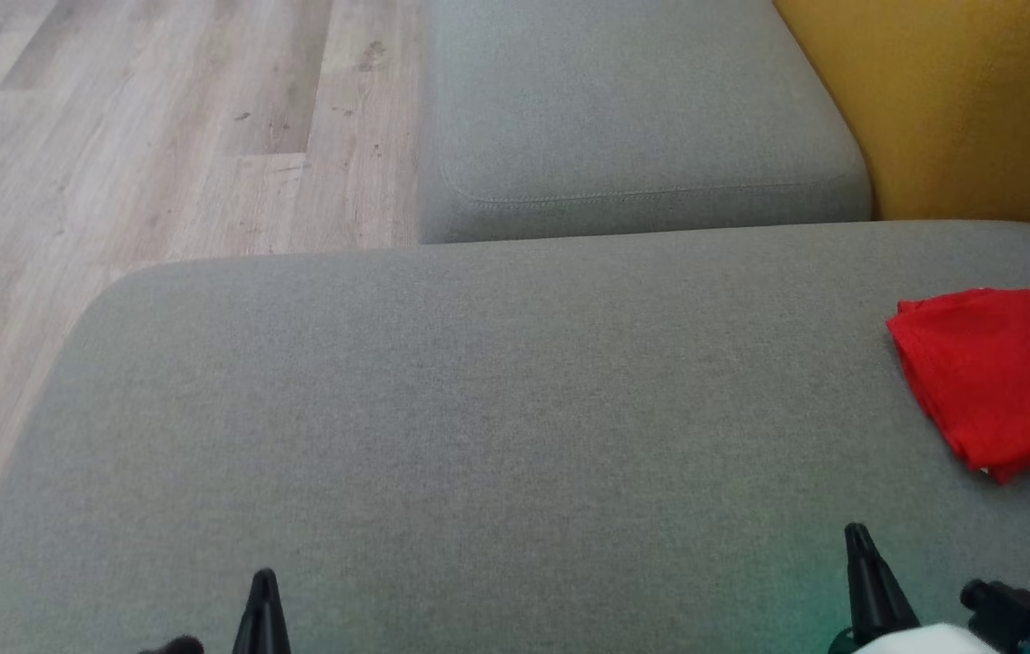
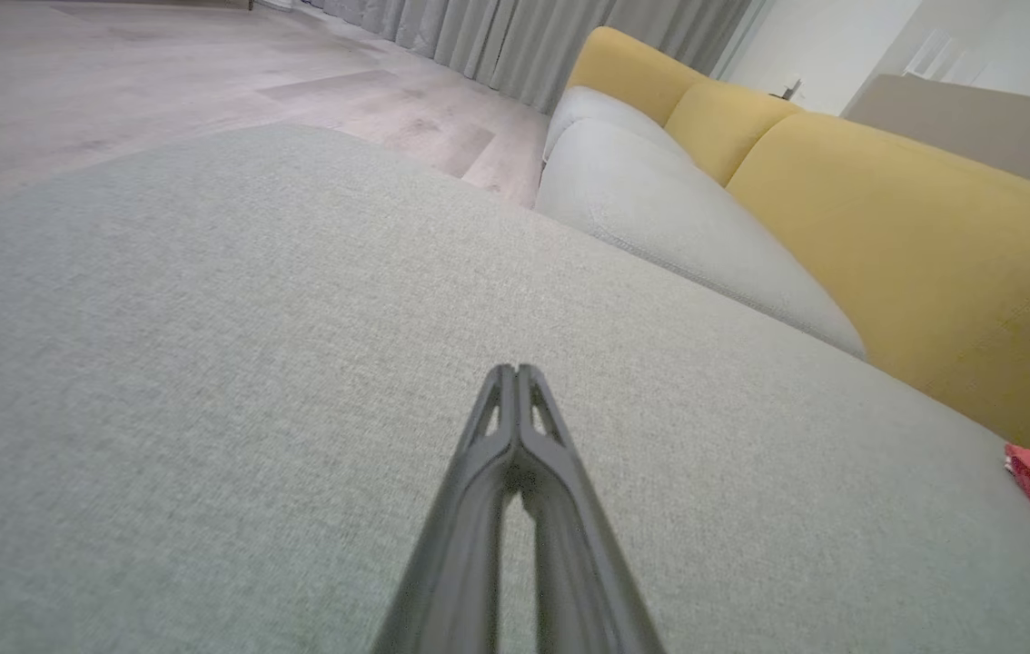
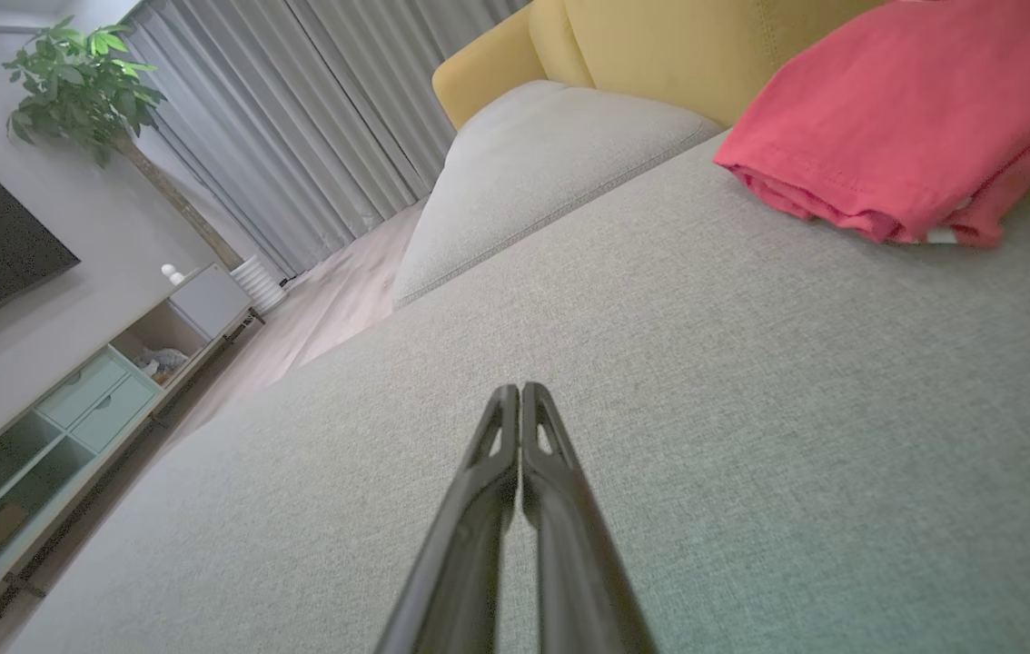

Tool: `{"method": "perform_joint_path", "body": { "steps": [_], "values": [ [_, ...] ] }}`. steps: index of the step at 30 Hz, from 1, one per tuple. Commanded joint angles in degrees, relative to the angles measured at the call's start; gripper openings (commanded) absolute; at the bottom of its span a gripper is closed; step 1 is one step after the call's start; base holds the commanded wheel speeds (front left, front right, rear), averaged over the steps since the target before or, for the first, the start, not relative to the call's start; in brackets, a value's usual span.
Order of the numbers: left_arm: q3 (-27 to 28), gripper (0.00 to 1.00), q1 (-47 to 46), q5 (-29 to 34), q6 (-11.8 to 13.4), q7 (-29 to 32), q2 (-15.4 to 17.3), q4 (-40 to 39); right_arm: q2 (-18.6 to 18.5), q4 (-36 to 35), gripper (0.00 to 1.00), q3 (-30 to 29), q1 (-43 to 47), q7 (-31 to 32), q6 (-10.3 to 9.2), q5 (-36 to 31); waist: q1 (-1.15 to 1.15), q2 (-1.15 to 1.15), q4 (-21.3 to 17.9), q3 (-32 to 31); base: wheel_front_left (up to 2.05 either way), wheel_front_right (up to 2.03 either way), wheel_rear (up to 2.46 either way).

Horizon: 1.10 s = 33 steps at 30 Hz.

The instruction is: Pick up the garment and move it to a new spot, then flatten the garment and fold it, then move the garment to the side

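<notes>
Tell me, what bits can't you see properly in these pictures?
- Red garment: in the head view the right edge cuts it off, so its black print can't be read whole.
- Its folded layers: in the right wrist view the top layer hides how many lie beneath.
- Things on the cabinet shelf: right wrist view, too small to name.
- Left end effector and right end effector: the head view's bottom edge cuts off their bases.

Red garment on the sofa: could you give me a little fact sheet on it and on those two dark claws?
item: garment, red, folded
place: far right of the grey seat, near the yellow backrest
left gripper: shut, empty, above bare seat
right gripper: shut, empty, short of the garment
task stage: folding looks done, garment lies off to the side
</notes>
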Motion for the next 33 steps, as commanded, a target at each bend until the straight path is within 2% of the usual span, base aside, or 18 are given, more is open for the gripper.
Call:
{"method": "perform_joint_path", "body": {
  "steps": [1, 33],
  "values": [
    [1.7, 0.0, -3.8, -1.6, -0.5, 0.5, 0.0, -1.8, -0.1, -2.2, 0.0, -0.2, -4.0, 0.5, 0.12, 1.9, -0.01, 0.0, 0.0, 0.2, 0.0, 0.0, 0.0],
    [7.0, 0.0, -8.0, -22.0, -4.2, 5.7, 0.0, -2.2, -0.2, -3.2, 0.0, -3.6, -8.1, 5.7, 0.21, 22.6, -0.01, 0.0, -0.3, 3.2, 0.0, 0.0, 0.0]
  ]
}}
